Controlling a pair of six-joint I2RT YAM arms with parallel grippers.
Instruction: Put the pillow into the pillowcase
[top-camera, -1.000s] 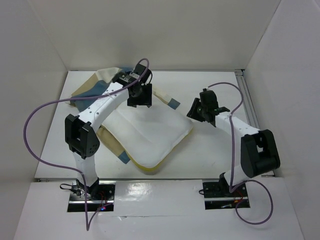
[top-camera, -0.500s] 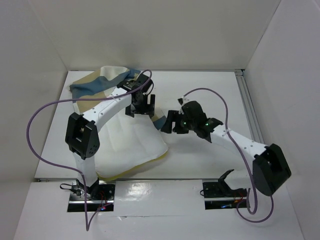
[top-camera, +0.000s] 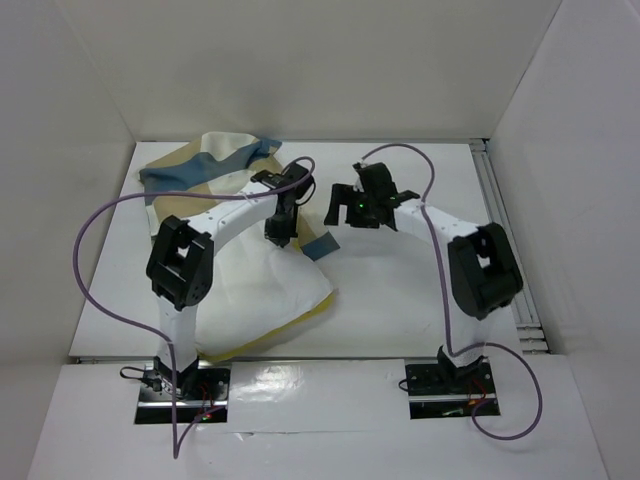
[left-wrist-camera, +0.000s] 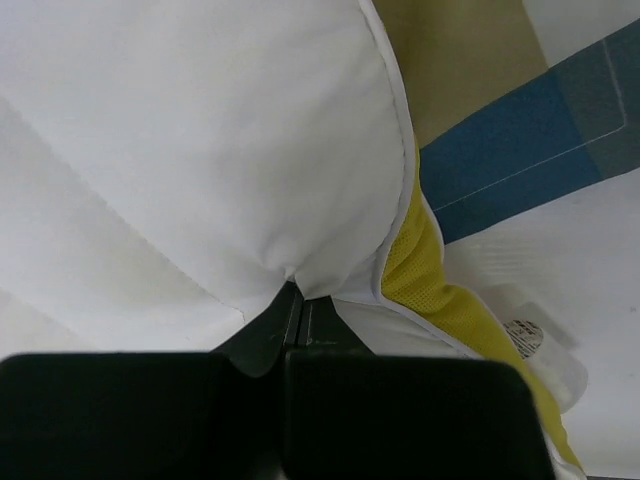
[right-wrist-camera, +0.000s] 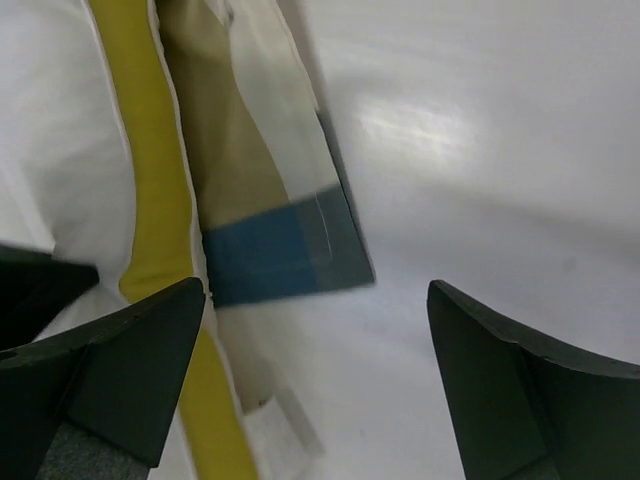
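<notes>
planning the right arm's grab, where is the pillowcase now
In the top view the pillowcase lies far left on the table, partly under the pillow, one blue corner sticking out beside the left gripper.

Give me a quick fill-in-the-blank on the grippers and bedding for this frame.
The left gripper is ____ on the pillow.
The right gripper stands ____, holding nothing.
The band along the pillow's edge is coloured ____.
The pillowcase corner nearest the right gripper is ____.
Missing: shut, open, yellow, blue.
</notes>
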